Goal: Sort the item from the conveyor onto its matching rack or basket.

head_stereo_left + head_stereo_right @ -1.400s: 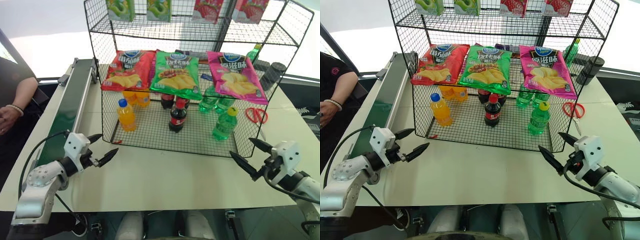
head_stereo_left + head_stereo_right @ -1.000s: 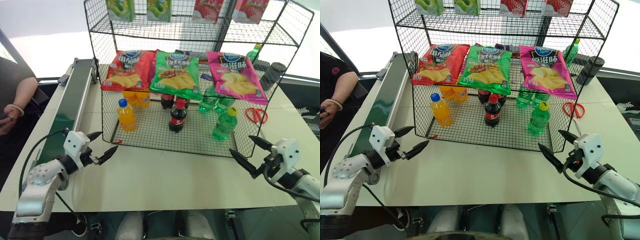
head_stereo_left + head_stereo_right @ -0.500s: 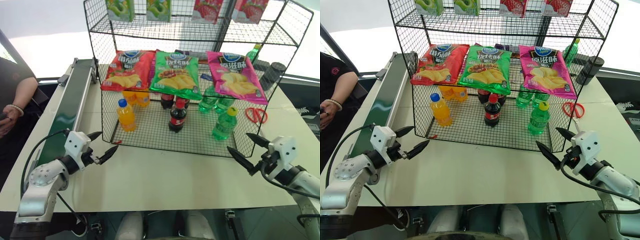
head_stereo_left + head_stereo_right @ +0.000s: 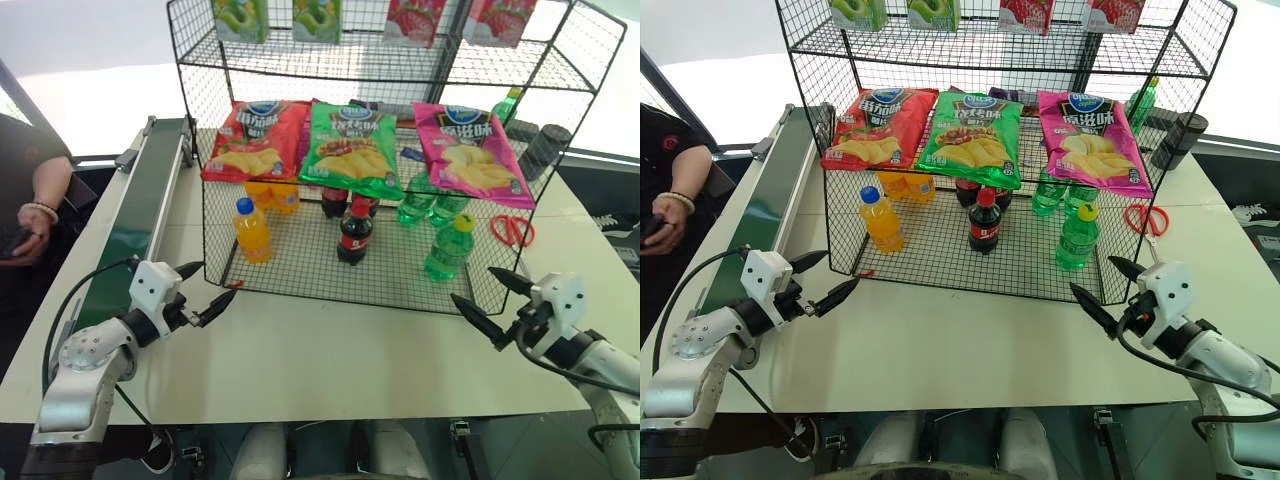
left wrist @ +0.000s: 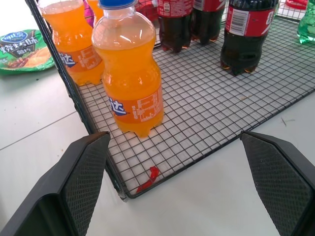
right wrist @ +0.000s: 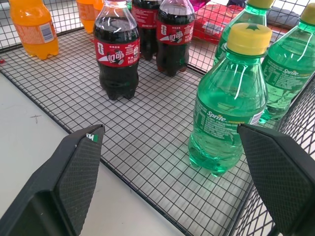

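left gripper point(image 4: 207, 290): we see its two black fingers spread wide, holding nothing, just before the basket's front left corner.
right gripper point(image 4: 488, 298): jaws equally wide apart, empty, near the front right corner.
item: small translucent green soda bottle with yellow cap point(image 6: 227, 98) stands upright in the low black wire-mesh basket point(image 4: 300, 285).
wrist views: we make out a red scrap point(image 5: 148, 178) on the mesh.
head views: long dark-green conveyor belt point(image 4: 140, 215), a person's hand point(image 4: 30, 228) beside it.

the green bottle point(image 6: 224, 108) is shiny see-through plastic. the basket point(image 6: 147, 142) is thin black wire. the table point(image 4: 330, 350) looks smooth and white.
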Tool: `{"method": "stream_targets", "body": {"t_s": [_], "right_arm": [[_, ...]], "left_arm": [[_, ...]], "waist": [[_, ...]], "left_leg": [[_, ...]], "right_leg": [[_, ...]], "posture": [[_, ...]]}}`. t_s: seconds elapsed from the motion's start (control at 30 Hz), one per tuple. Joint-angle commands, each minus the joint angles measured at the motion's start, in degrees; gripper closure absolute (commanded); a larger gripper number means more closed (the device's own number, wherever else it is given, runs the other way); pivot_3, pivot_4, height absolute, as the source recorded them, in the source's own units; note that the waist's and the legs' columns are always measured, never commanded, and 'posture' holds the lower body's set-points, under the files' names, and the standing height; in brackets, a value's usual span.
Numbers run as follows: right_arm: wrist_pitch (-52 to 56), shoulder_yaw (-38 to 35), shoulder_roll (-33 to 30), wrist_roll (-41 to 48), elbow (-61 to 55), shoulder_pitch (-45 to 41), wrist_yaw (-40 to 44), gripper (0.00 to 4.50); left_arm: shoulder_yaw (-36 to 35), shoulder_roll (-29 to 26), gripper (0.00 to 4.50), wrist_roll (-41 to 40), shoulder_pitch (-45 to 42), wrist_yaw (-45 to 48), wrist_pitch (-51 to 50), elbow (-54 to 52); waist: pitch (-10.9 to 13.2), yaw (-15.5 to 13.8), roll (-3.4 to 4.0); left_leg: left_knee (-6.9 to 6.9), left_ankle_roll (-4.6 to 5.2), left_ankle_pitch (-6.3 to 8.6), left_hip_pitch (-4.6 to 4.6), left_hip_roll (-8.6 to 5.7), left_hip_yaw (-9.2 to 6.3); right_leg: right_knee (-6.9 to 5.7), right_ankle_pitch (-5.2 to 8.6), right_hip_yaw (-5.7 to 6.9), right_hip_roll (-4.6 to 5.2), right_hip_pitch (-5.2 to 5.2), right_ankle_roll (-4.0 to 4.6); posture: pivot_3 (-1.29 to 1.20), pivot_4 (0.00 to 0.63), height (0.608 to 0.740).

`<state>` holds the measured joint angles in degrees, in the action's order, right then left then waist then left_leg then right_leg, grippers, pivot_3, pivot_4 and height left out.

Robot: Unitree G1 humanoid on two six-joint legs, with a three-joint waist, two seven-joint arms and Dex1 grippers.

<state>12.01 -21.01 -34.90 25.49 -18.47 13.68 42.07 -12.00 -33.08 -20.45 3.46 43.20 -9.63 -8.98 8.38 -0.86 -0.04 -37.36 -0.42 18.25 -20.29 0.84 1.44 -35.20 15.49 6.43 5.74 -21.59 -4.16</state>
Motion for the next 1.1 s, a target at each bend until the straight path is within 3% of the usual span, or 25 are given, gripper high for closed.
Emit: {"method": "stream_targets", "body": {"t_s": [0.03, 1.1], "right_arm": [[-1.2, -0.6, 0.1, 0.2, -0.4, -0.5, 0.2, 0.03], [0.7, 3.5, 0.7, -0.1, -1.7, -4.0, -2.2, 0.03]], "left_arm": [[-0.2, 0.0, 0.0, 0.1, -0.9, -0.5, 0.7, -0.7], [-0.1, 0.6, 0.0, 0.5, -0.9, -1.1, 1.0, -1.2]], "waist": [[0.0, 0.0, 0.0], [0.0, 0.0, 0.0]], "left_leg": [[0.0, 0.0, 0.0, 0.0, 0.0, 0.0], [-0.02, 0.0, 0.0, 0.01, 0.0, 0.0]], "right_leg": [[0.0, 0.0, 0.0, 0.0, 0.0, 0.0], [-0.01, 0.0, 0.0, -0.01, 0.01, 0.0]], "posture": [[0.0, 0.15, 0.724], [0.0, 0.15, 0.724]]}}
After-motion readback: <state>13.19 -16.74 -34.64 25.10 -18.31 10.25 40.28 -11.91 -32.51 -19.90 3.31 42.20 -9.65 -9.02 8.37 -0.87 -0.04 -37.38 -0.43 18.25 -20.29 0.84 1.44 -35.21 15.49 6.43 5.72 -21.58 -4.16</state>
